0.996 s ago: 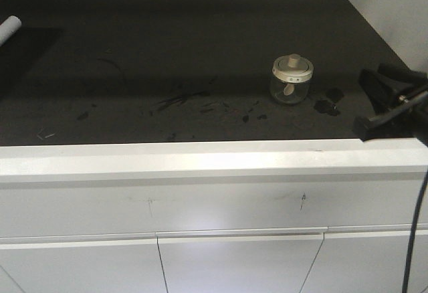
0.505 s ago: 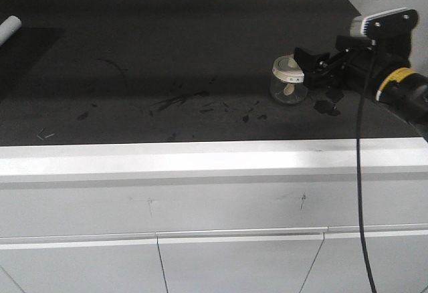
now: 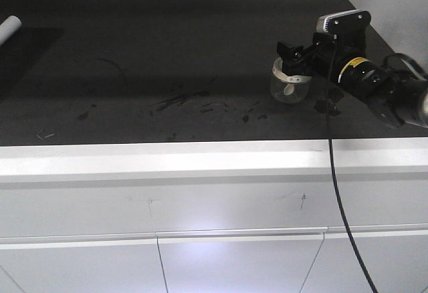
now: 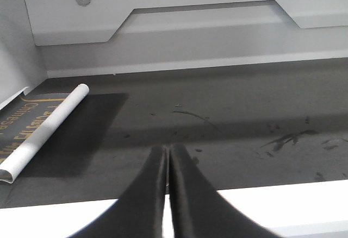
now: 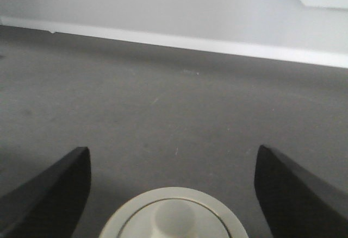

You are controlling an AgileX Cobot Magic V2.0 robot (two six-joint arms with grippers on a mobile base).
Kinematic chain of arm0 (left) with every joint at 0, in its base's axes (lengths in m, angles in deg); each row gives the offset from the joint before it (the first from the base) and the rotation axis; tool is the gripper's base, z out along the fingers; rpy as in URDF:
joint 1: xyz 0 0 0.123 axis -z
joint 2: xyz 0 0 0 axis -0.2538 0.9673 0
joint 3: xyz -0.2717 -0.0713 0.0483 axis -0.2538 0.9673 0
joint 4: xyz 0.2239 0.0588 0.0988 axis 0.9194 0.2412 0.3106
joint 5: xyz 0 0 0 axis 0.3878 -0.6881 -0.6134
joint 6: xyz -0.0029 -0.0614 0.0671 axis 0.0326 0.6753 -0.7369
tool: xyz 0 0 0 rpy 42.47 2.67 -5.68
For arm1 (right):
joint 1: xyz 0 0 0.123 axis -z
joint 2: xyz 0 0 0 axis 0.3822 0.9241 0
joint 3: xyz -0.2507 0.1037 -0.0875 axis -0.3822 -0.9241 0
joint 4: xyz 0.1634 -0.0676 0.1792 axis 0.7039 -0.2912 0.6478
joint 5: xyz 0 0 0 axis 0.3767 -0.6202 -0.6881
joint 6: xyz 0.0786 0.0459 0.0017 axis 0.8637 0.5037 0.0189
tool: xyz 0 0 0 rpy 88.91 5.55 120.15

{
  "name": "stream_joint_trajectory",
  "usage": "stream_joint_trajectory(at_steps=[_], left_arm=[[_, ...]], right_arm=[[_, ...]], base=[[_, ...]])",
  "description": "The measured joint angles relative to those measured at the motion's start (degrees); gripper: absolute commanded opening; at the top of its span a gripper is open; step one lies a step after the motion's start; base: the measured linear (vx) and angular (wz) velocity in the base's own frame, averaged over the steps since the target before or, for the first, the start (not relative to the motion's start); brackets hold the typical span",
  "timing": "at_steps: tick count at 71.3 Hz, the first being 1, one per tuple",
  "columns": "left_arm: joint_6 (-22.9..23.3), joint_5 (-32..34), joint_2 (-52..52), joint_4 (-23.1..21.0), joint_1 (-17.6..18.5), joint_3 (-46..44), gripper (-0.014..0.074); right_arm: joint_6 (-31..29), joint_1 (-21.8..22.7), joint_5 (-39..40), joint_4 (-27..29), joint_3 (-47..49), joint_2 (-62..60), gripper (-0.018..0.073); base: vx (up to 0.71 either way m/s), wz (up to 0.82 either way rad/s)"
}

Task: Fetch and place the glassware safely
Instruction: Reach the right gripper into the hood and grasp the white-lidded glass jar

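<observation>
One jar at 3 o'clock on the counter, one white tube at 9; right claw low from 3, spread wide astride the lid, left claw clenched.

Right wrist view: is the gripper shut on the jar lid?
No: the right gripper is open, its fingers wide apart on either side of the jar lid, not touching it.

Golden lettering is running along the dark sheet at the left of the left wrist view. Its first word is seeming to read "Chinese"; the rest is coming out too blurred. The yellow label on the right arm and the dark marks on the lid of the glass jar are showing too small to read.
</observation>
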Motion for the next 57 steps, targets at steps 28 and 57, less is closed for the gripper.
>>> stream_joint_trajectory(at_steps=[28, 57], left_arm=[[0.0, 0.0, 0.0, 0.0, 0.0, 0.0, -0.0007], [0.0, 0.0, 0.0, 0.0, 0.0, 0.0, -0.0007]], right_arm=[[-1.2, 0.0, 2.27, 1.06, 3.84, 6.89, 0.0487], [-1.42, -0.06, 3.04, 1.45, 4.11, 6.89, -0.001]], base=[[0.0, 0.0], [0.0, 0.0]])
